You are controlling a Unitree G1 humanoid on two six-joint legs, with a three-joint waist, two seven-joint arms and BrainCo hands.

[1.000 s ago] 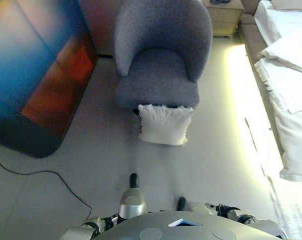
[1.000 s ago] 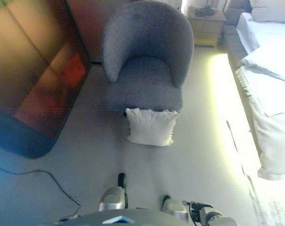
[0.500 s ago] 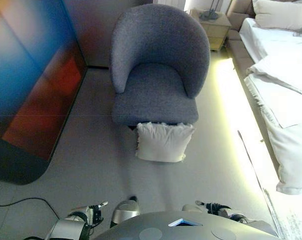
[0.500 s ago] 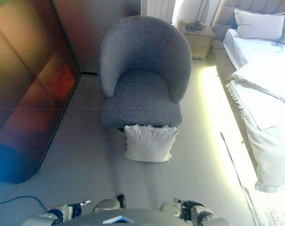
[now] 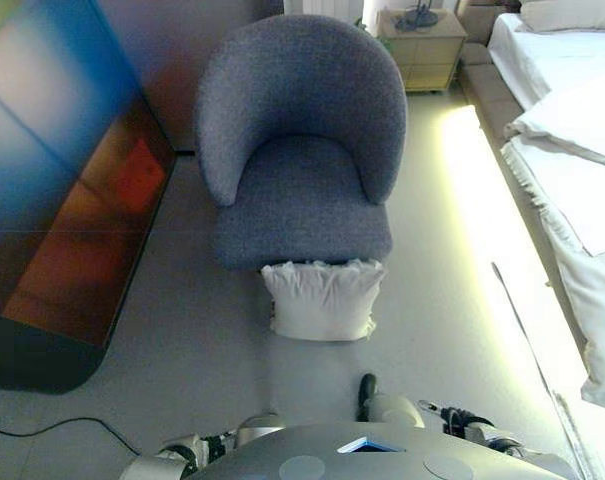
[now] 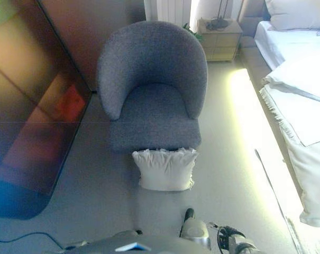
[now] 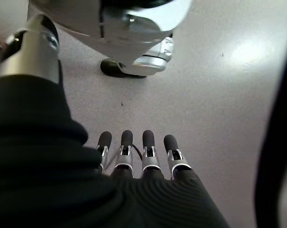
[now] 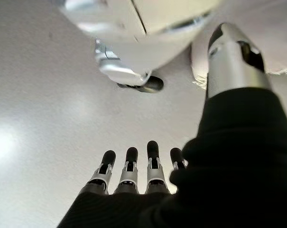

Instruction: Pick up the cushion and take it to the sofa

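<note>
1. The floor (image 5: pixel 182 340) is pale grey and carries everything in the room; a bright strip of light runs along it beside the bed.
2. A large dark glossy panel (image 5: pixel 52 190), showing blue, orange and red reflections, stands along the floor's left edge.
3. A bed (image 5: pixel 572 150) with white covers fills the floor's right edge, and a white pillow (image 6: pixel 292 11) lies at its far end.
4. The sofa (image 5: pixel 297 170) is a grey, round-backed armchair standing at the far middle of the floor, its seat bare.
5. A small wooden nightstand (image 5: pixel 422 45) stands in the far right corner of the floor, between the sofa and the bed, with a dark object on top that is too small to make out.
6. The cushion (image 5: pixel 322 300) is white with frilled edges. It sits on the floor, leaning against the front edge of the sofa's base, well apart from both hands.
7. The left hand (image 7: pixel 138 156) hangs low over bare floor, its fingers straight and side by side, holding nothing.
8. The right hand (image 8: pixel 134 175) likewise hangs over bare floor with its fingers extended and empty.
</note>
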